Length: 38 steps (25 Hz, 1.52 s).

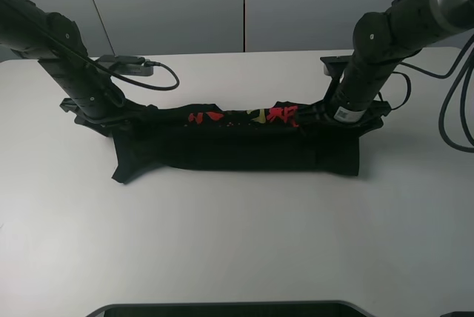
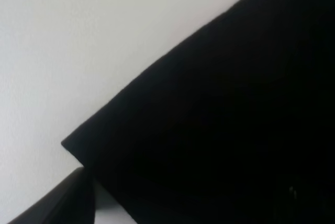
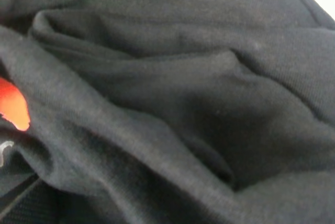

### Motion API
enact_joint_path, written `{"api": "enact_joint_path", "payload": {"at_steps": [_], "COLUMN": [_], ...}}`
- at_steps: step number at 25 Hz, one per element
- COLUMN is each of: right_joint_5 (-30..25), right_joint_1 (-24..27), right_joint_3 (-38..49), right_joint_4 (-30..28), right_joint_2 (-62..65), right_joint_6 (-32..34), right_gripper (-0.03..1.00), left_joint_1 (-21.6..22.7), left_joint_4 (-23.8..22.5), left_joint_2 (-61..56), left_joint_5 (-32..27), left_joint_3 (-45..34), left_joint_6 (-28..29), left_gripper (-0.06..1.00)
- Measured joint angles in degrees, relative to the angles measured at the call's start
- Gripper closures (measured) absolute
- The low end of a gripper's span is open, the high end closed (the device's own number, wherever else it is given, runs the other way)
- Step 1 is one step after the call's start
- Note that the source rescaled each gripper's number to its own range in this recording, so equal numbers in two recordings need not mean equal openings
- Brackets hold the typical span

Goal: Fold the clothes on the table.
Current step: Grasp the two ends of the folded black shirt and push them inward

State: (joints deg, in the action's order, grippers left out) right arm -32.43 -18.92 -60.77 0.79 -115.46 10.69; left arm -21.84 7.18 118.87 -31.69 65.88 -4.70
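With the left pincer [image 1: 122,118] and right pincer [image 1: 326,115] both spread apart, I see the T-shirt [image 1: 237,150] banded between them on the tabletop [image 1: 237,243], lengthwise fold seemingly done; next I'd regrip its ends for the crosswise fold.

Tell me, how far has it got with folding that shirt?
Done: the shirt lies folded into a long strip, print showing along its far edge. In hand: the left arm and right arm sit low at its two ends. Left: probably folding the strip shorter.
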Motion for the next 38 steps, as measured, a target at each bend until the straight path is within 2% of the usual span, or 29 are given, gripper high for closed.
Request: {"api": "enact_joint_path", "payload": {"at_steps": [2, 4, 6, 9, 10, 16, 23, 26, 32, 38], "right_joint_5": [1.0, 1.9, 2.6, 3.1, 3.1, 2.9, -1.4, -4.1, -8.6, -9.4], "right_joint_1": [0.0, 0.0, 0.0, 0.0, 0.0, 0.0, 0.0, 0.0, 0.0, 0.0], "right_joint_3": [0.0, 0.0, 0.0, 0.0, 0.0, -0.1, -0.1, -1.0, -5.9, -6.0], "right_joint_4": [0.0, 0.3, 0.3, 0.3, 0.0, -0.1, 0.2, 3.5, 15.9, 15.0], "right_joint_2": [0.0, 0.0, -0.2, -0.4, -0.4, 0.2, 7.6, 10.7, 12.5, 12.5], "right_joint_6": [0.0, 0.0, -0.3, -0.7, -1.0, -1.7, -2.7, -5.2, -15.2, -16.5], "right_gripper": [0.05, 0.21, 0.41, 0.84, 0.89, 0.89, 0.89, 0.89, 0.89, 0.89], "left_joint_1": [0.0, 0.0, 0.0, 0.0, 0.0, 0.0, 0.0, 0.0, 0.0, 0.0], "left_joint_4": [0.0, 0.0, 0.0, 0.1, 0.1, 0.1, 0.0, 0.0, 0.0, 0.0], "left_joint_2": [0.0, 0.0, 0.0, 0.1, 0.1, 0.1, 0.1, 0.1, 0.1, 0.1], "left_joint_5": [0.0, 0.0, 0.0, 0.1, 0.1, 0.2, 0.2, 0.2, 0.2, 0.2], "left_joint_3": [0.0, 0.0, 0.0, 0.0, 0.0, 0.0, 0.0, 0.0, 0.0, 0.0], "left_joint_6": [0.0, 0.0, 0.0, 0.0, 0.0, -0.4, -0.4, -0.4, -0.4, -0.4], "left_gripper": [0.04, 0.04, 0.04, 0.04, 0.04, 0.04, 0.04, 0.04, 0.04, 0.04]}}
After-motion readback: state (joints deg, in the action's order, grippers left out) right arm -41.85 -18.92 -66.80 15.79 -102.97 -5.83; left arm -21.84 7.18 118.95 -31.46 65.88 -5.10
